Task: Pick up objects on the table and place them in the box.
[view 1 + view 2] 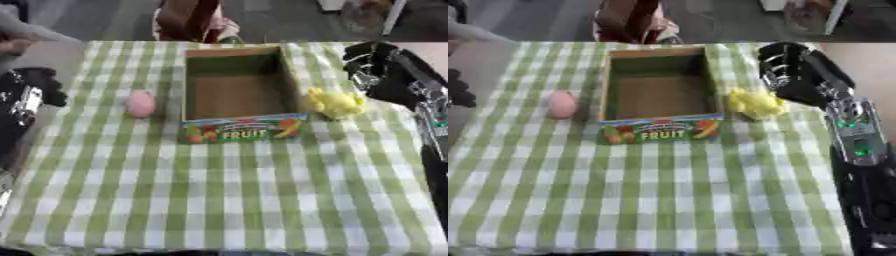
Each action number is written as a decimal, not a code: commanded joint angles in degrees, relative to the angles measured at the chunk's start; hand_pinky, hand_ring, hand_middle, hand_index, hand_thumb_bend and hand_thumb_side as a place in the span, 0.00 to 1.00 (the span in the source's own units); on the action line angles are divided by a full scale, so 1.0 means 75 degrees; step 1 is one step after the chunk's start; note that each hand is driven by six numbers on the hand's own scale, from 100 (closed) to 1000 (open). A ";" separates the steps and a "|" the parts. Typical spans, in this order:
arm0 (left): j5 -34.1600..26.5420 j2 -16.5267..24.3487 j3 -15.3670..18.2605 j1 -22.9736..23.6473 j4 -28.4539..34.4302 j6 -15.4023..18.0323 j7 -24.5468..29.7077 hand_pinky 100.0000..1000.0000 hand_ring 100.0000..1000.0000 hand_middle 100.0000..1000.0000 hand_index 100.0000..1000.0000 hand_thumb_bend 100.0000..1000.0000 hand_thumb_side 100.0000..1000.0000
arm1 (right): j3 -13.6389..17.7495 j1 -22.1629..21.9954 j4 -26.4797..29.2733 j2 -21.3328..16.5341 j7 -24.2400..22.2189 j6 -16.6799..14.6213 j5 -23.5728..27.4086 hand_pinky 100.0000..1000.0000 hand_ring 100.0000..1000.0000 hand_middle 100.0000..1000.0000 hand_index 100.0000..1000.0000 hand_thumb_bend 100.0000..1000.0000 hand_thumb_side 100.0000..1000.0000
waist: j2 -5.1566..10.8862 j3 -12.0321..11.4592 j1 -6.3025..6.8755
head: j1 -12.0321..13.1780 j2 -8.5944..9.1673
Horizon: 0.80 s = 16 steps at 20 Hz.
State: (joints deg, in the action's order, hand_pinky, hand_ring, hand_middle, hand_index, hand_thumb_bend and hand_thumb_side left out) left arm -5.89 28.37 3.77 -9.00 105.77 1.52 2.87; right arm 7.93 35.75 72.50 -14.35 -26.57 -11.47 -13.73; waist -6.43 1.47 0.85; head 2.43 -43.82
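Findings. The box (241, 95), a cardboard tray with FRUIT printed on its near wall, stands open on the green-checked table (219, 190). I see nothing inside it. Two objects wait outside: a pink egg-shaped object (140, 103) near its left wall, and a yellow lumpy object (756, 103) just beside its right wall.

My right hand (785, 67) hangs above the table just right of the yellow object, apart from it. Its fingers curl partway, point sideways and hold nothing. My left hand (35, 90) shows at the left edge, well apart from the pink object; I cannot tell how its fingers stand.

Assessment. The step in hand appears to be the pick of the yellow object with my right hand. No object is yet in the box, so the task is at its start.

Recommendations:
- I spread my fingers before descending, since the object looks wide and uneven.
- I come down from above, not from the side, as a sideways push may jam it against the box wall.
- I lift clear of the rim before crossing over.
- I release low over the box floor.
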 commanded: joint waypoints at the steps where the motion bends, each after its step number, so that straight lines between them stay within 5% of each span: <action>1: 0.0384 0.0809 -0.0133 -0.0468 -0.0372 -0.0107 0.0300 0.58 0.55 0.53 0.70 0.00 0.47 | -0.0017 0.0096 0.0159 -0.0127 -0.0015 0.0002 -0.0039 0.59 0.67 0.67 0.77 0.00 0.23 | 0.0125 0.0022 0.0012 | 0.0021 -0.0040; 9: 0.1371 0.2272 -0.1071 -0.1978 -0.1966 -0.0389 0.1260 0.64 0.65 0.64 0.80 0.00 0.41 | -0.0062 0.0123 0.0164 -0.0014 -0.0050 -0.0007 -0.0026 0.59 0.67 0.67 0.77 0.00 0.23 | 0.0166 0.0163 -0.0047 | 0.0110 -0.0040; 16: 0.2280 0.1781 -0.1677 -0.2866 -0.3444 -0.0314 0.1799 0.67 0.70 0.70 0.83 0.00 0.30 | -0.0076 0.0139 0.0178 0.0069 -0.0052 -0.0003 -0.0013 0.59 0.67 0.67 0.77 0.00 0.22 | 0.0196 0.0207 -0.0093 | 0.0136 -0.0040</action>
State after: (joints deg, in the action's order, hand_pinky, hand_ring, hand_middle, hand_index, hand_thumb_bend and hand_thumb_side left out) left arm 9.96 41.24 -8.53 -29.36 81.26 -0.97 15.81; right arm 7.36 35.76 72.52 -13.29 -26.85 -11.44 -13.74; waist -5.95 2.95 0.14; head 3.37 -43.83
